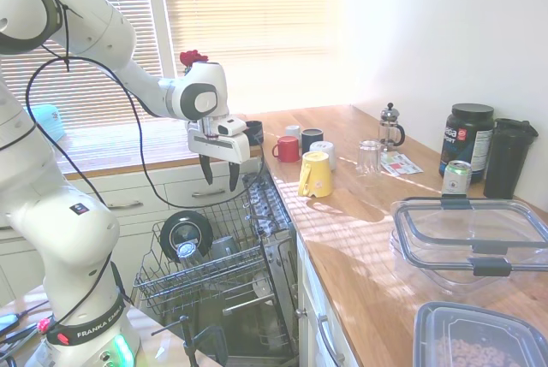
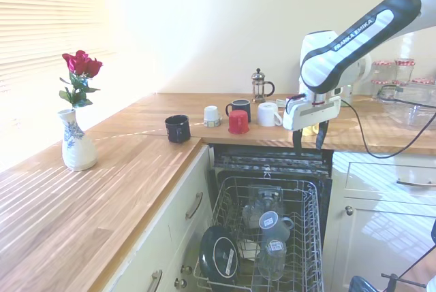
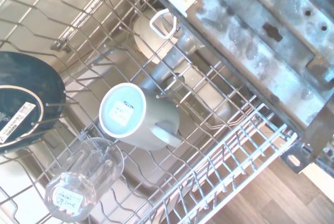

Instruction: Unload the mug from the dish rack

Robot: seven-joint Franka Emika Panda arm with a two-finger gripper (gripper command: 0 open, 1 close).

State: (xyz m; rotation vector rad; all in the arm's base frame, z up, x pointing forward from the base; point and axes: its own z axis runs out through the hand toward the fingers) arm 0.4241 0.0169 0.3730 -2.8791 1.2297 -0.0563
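Mug [image 3: 136, 115]: matte grey cylinder, upturned, labelled base showing, among wire dish rack [image 3: 245, 151] tines, ribbed clear glass [image 3: 86, 182] at its 7 o'clock; gripper [image 2: 308, 137] above, jaws apart, empty

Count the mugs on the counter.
6: black mug at the counter corner, then small white mug, dark mug, red mug, white mug, and yellow mug at its edge. Others may be hidden.

The hand [image 1: 218, 175] hangs open above the dish rack [image 1: 214, 256], beside the tabletop's [image 1: 360, 239] edge where a yellow mug [image 1: 315, 174] stands.
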